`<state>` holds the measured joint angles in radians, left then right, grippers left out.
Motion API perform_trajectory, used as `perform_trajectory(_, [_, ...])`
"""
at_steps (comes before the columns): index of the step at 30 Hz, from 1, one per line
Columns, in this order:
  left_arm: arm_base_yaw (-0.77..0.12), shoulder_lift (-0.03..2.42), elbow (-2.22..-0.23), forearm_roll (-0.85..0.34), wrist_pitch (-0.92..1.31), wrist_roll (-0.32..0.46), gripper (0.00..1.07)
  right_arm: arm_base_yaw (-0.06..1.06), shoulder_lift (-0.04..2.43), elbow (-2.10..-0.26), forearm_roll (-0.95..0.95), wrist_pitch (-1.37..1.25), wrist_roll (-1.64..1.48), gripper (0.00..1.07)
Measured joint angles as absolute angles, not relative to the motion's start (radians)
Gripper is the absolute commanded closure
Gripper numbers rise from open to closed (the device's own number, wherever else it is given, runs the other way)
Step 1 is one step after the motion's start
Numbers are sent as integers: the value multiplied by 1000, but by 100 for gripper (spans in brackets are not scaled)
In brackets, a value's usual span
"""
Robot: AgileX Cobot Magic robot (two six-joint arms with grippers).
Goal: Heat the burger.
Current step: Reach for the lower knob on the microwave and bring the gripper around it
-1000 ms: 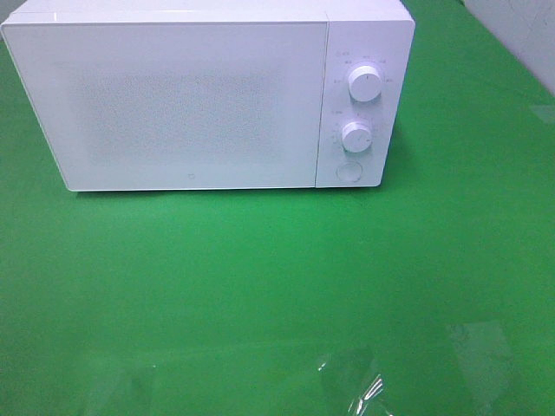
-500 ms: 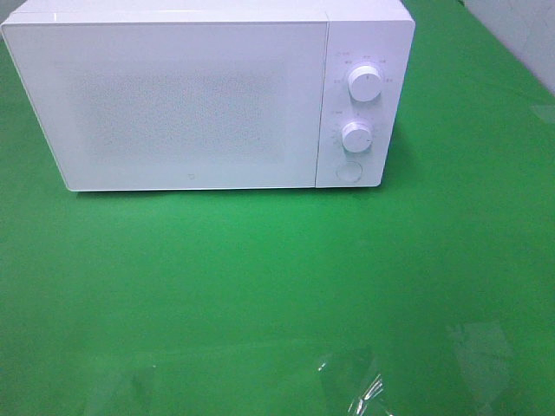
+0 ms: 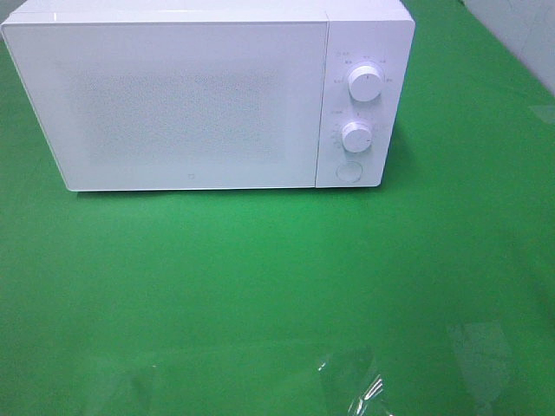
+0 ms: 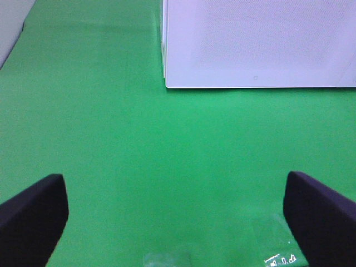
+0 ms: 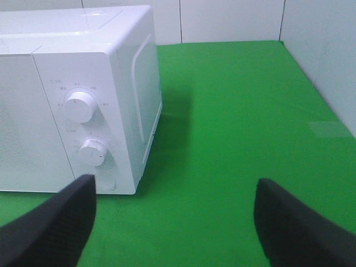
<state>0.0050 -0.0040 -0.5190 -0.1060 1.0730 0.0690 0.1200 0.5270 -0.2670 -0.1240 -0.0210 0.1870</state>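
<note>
microwave [image 3: 208, 95] dial markings too small to read

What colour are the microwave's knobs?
White, both the upper knob and lower knob. Clearest in the right wrist view.

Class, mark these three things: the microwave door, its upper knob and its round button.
microwave door [image 3: 182, 104], exterior high view, middle of the front panel.
upper knob [image 3: 365, 84], exterior high view, centre of its face.
round button [image 3: 349, 172], exterior high view, its centre.

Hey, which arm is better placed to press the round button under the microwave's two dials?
Right. The right gripper, open, faces the control panel, with the round button close ahead. The left gripper, also open, faces the door at its opposite end.
</note>
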Motion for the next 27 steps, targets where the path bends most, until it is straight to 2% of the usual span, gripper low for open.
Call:
perform_trajectory(10, [5,-4,-519,-106,1073,69,10,120,836,-267,-100,-325,195,32])
perform_trajectory(19, [5,-4,-519,-106,1073,69,10,129,1113,-267,46,-653,20,32])
perform_trajectory(22, [5,-4,-519,-106,1073,69,10,197,1215,-267,207,-771,-129,32])
perform_trajectory(23, [5,-4,-519,-106,1073,69,10,197,1215,-267,207,-771,-129,32])
perform_trajectory(27, [5,-4,-519,-106,1073,69,10,352,1327,-266,390,-940,-260,32])
